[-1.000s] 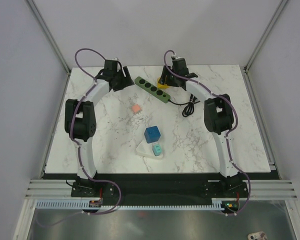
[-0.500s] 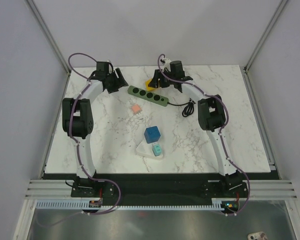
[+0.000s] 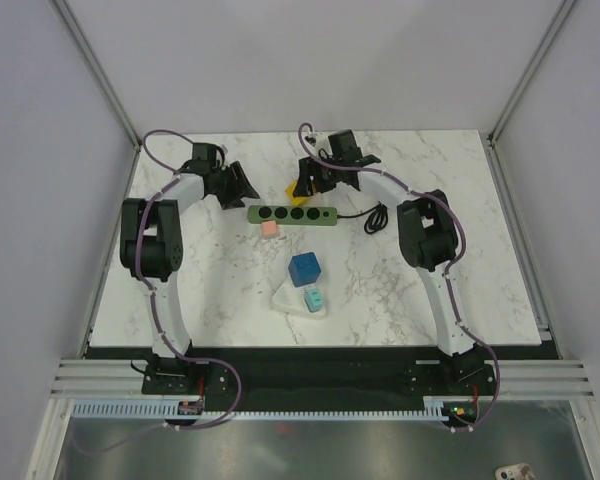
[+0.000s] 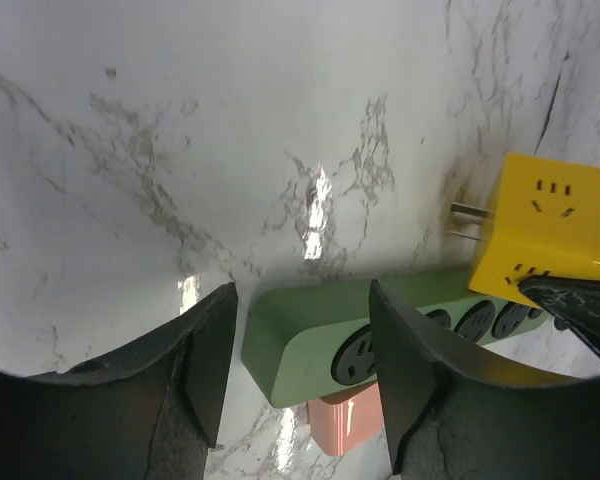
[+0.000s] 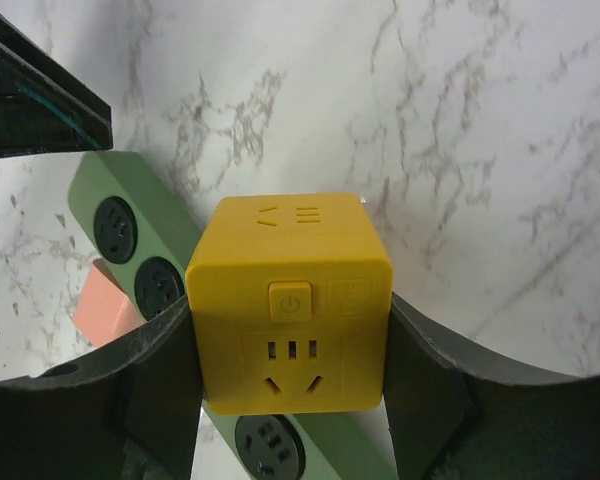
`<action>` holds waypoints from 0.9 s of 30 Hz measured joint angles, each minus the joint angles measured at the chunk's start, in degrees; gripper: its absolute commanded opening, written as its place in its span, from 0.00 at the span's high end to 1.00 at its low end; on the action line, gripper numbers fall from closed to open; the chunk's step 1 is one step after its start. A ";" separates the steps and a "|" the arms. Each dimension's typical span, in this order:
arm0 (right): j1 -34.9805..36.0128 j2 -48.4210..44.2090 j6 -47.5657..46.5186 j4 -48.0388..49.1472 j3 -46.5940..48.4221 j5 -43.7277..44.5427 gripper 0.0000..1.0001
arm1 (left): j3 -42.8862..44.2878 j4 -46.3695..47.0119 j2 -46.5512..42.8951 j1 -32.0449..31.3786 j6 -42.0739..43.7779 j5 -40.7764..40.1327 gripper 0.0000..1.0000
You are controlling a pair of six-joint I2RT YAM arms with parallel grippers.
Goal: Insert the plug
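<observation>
The green power strip (image 3: 292,214) lies crosswise on the marble table, its sockets facing up. My left gripper (image 3: 236,184) is open at the strip's left end. In the left wrist view the strip's end (image 4: 310,335) sits between the spread fingers (image 4: 208,355) of that gripper (image 4: 305,372), with a gap on the left side. My right gripper (image 3: 310,181) is shut on the yellow cube plug (image 3: 299,188), just behind the strip. In the right wrist view this gripper (image 5: 290,372) holds the plug (image 5: 290,300) above the strip (image 5: 150,250). The plug (image 4: 545,225) has metal prongs (image 4: 465,214).
A pink block (image 3: 271,228) touches the strip's near side. A blue cube (image 3: 306,269) and a small teal cube (image 3: 315,299) on a white piece (image 3: 288,300) sit mid-table. The strip's black cable (image 3: 377,215) coils to the right.
The strip has swung from a diagonal at the back to lying crosswise, nearer and against the pink block. Both grippers moved nearer, the right one also left, carrying the yellow plug.
</observation>
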 measured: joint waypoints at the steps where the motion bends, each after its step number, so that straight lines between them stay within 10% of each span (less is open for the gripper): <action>1: 0.07 -1.51 -0.24 -1.75 -1.36 1.79 1.00 | -0.98 -0.02 -0.11 -0.07 0.00 0.81 0.40; 27: 8.66 -10.86 18.69 -45.51 11.32 36.68 1.00 | -19.67 -7.48 -26.03 -1.33 2.23 1.70 0.28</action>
